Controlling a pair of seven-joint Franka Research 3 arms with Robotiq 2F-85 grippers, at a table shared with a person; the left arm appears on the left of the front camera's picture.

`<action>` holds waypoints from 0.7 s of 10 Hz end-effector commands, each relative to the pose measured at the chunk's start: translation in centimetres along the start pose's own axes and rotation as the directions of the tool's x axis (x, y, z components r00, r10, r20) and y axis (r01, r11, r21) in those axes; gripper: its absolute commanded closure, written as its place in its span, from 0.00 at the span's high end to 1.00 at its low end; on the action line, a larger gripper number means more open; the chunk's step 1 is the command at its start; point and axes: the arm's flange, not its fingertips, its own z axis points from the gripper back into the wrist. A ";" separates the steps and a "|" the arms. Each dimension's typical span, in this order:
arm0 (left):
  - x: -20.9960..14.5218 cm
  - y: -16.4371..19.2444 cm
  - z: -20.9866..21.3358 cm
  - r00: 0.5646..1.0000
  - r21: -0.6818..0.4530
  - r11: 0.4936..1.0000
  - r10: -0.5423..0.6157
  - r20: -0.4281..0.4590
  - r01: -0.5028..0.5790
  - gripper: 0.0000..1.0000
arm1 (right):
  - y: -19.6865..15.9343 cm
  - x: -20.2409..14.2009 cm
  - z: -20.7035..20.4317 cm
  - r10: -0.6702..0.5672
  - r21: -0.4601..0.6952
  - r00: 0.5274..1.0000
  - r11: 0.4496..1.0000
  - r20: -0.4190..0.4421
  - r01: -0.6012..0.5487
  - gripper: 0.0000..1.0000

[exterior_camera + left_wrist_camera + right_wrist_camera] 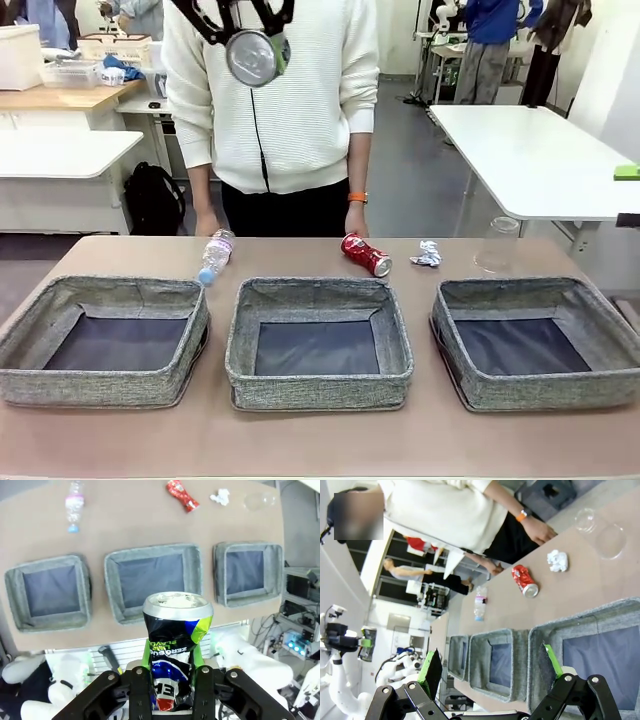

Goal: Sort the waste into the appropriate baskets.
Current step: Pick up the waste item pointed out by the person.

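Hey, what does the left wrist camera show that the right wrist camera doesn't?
Left wrist view: the left gripper shut on a crushed dark drink can. Right wrist view: the open right gripper and the person's hand with an orange wristband. Both: three grey baskets, the red can, paper wad, plastic bottle and clear cup.
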 end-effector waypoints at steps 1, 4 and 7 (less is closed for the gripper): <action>-0.6 -2.1 -0.2 1.000 0.007 1.000 -0.028 -0.010 0.028 0.33 | -0.1 0.3 -0.2 0.024 0.024 1.000 0.999 0.017 -0.025 1.00; -1.2 -2.4 -0.7 0.999 -0.010 0.999 -0.040 -0.018 0.040 0.33 | -0.1 0.3 -0.2 0.024 0.024 1.000 0.999 0.017 -0.025 1.00; -1.2 -2.4 -0.7 0.999 -0.010 0.999 -0.040 -0.018 0.040 0.33 | -0.1 0.3 -0.2 0.024 0.024 1.000 0.999 0.017 -0.025 1.00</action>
